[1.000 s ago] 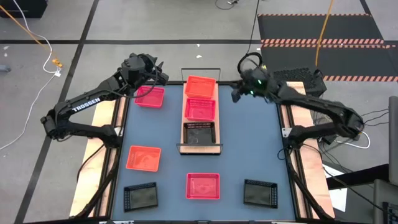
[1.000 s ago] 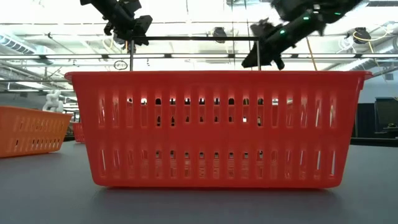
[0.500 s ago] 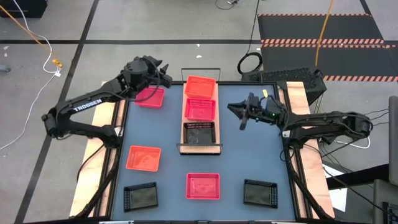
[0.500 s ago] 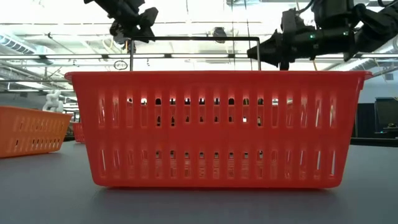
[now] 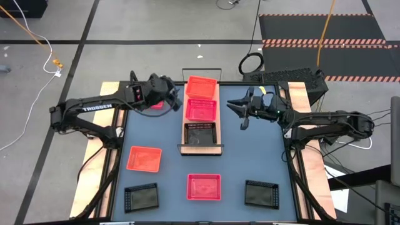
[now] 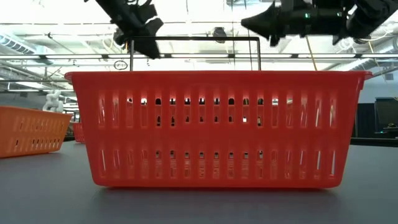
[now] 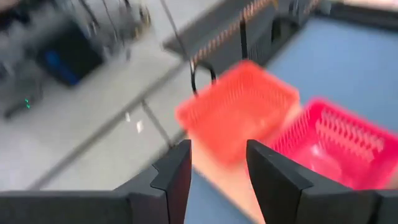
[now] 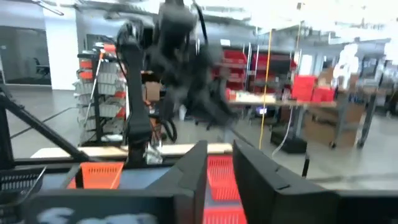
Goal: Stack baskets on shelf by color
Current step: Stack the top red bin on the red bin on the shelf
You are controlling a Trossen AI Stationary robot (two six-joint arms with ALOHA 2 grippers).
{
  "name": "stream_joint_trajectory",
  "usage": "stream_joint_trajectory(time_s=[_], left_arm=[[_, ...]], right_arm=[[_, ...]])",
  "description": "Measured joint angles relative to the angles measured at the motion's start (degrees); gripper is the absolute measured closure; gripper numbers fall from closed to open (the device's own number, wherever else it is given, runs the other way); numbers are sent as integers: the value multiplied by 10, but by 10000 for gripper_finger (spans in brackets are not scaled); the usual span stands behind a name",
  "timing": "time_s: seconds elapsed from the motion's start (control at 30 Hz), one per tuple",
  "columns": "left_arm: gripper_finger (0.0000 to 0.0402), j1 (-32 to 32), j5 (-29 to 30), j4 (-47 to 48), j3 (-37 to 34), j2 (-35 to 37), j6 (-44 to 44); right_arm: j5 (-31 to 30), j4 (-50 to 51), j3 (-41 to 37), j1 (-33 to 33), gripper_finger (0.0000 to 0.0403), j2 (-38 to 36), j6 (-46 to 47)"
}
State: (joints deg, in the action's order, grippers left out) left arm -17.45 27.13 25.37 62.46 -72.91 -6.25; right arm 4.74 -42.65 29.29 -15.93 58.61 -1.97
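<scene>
The shelf (image 5: 201, 150) lies mid-table, its wooden board bearing an orange basket (image 5: 201, 86) at the far end, a pink-red basket (image 5: 201, 110) in the middle and a black basket (image 5: 200, 133) at the near end. My left gripper (image 5: 176, 100) hovers open in the air just left of the shelf, facing the orange basket (image 7: 239, 109) and the pink-red one (image 7: 336, 146). My right gripper (image 5: 239, 112) hangs open in the air to the right of the shelf, pointing about level at it; nothing is between its fingers (image 8: 219, 152). Another pink-red basket (image 5: 154, 104) sits mostly hidden under the left arm.
On the near half of the table rest an orange basket (image 5: 144, 158), a black basket (image 5: 141, 197), a pink-red basket (image 5: 204, 187) and another black basket (image 5: 261, 193). The pink-red one (image 6: 217, 127) fills the low view. The shelf's wire frame (image 5: 201, 70) stands at its far end.
My left gripper has swung from over the far-left pink-red basket toward the shelf and sunk a little. My right gripper has come from the table's far right corner toward the near edge beside the shelf, and has tipped up from pointing down to about level.
</scene>
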Motion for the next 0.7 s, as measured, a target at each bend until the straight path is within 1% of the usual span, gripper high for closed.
stream_joint_trajectory(time_s=[0.1, 0.2, 0.27, 0.33, 0.4, 0.5, 0.57, 0.7], left_arm=[[245, 23, 28, 120, 0, 5, -100], [245, 59, 91, 241, 0, 7, -229], [245, 85, 123, 317, 0, 6, -312], [245, 111, 135, 372, 0, 6, -387], [245, 138, 135, 410, 0, 6, -444], [245, 174, 147, 431, 0, 6, -491], [245, 186, 163, 430, 0, 6, -495], [245, 171, 167, 428, 0, 6, -479]], right_arm=[[15, 5, 25, 7, 301, 0, -28], [15, 8, 49, 15, 267, 0, -34], [14, 8, 62, 15, 250, 1, -23], [13, 8, 70, 14, 237, 3, -14], [13, 9, 78, 14, 230, 3, -14], [10, 1, 92, 14, 228, 11, -27], [11, 0, 102, 14, 229, 17, -35], [11, -9, 120, 14, 237, 31, -37]])
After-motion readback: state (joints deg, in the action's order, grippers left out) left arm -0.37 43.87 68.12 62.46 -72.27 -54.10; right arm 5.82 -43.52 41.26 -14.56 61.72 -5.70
